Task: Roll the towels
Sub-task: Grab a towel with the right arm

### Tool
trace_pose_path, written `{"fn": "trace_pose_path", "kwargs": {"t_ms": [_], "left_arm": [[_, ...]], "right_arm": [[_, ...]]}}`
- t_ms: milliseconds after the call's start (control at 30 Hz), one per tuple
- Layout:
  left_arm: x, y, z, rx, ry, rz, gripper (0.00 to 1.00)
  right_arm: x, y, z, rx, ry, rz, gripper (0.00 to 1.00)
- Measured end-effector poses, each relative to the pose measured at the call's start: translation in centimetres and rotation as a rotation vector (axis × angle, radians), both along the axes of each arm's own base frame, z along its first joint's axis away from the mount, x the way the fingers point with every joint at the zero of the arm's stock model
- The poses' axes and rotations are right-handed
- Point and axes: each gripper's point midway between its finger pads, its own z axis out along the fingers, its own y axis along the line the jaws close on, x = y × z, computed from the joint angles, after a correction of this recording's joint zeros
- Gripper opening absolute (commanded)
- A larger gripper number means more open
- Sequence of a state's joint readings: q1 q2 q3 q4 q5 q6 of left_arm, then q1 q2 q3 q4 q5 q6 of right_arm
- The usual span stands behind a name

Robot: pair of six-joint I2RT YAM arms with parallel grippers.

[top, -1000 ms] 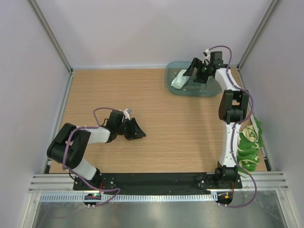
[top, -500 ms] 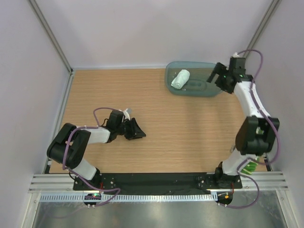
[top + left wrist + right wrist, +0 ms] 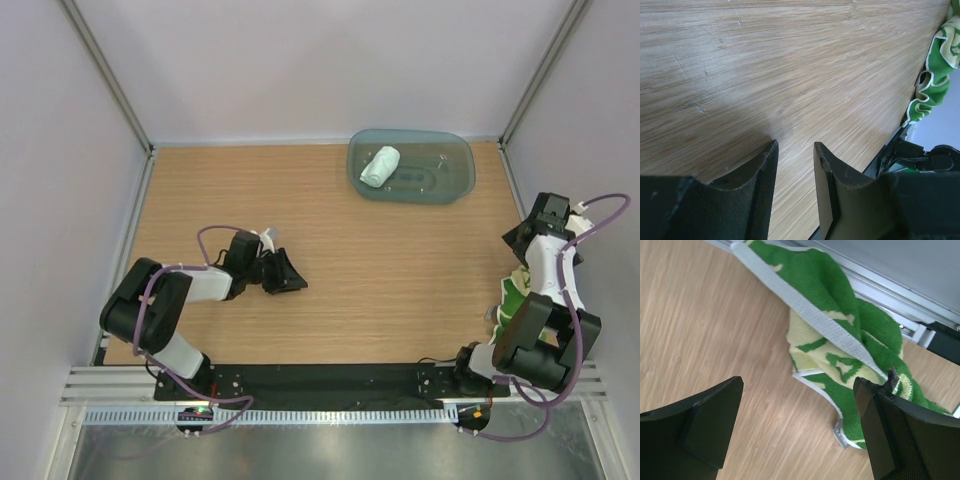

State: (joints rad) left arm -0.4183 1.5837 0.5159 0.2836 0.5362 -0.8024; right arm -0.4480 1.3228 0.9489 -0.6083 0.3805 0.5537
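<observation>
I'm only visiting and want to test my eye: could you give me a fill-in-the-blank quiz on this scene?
1. The rolled white towel lies inside the teal ___.
2. The right fingers stand wide ___ above the green and yellow towel.
3. That towel lies crumpled by the ___ edge of the table.
4. The left fingers hold ___.
Missing words: tray; open; right; nothing.

The right pincer [image 3: 797,390] gapes wide above the light wooden counter [image 3: 700,325]. A crumpled green and pale yellow cloth towel [image 3: 840,350] lies bunched at the counter's edge, beside a metal rail [image 3: 900,285].
</observation>
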Motion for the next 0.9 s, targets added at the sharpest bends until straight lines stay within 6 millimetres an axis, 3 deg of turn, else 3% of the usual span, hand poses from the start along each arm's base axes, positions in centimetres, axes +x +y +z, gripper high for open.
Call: {"fn": "trace_pose_path", "kwargs": {"t_ms": [333, 533, 633, 667, 900], "left_arm": [[0.0, -0.1, 0.0, -0.005, 0.000, -0.005, 0.38], [0.0, -0.2, 0.0, -0.007, 0.003, -0.008, 0.38], [0.0, -0.2, 0.0, -0.007, 0.002, -0.008, 0.37], [0.0, -0.2, 0.0, -0.007, 0.002, -0.008, 0.37], [0.0, -0.2, 0.0, -0.007, 0.003, -0.009, 0.37]], "right_arm": [[-3.8, -3.4, -2.1, 0.035, 0.021, -0.196, 1.00], [-4.0, -3.4, -3.6, 0.074, 0.032, -0.210, 0.94], [-3.8, -3.1, -4.2, 0.093, 0.028, -0.198, 0.67], [-3.7, -3.0, -4.3, 0.099, 0.024, -0.195, 0.51], [-2.9, -2.5, -4.5, 0.131, -0.009, -0.164, 0.07]]}}
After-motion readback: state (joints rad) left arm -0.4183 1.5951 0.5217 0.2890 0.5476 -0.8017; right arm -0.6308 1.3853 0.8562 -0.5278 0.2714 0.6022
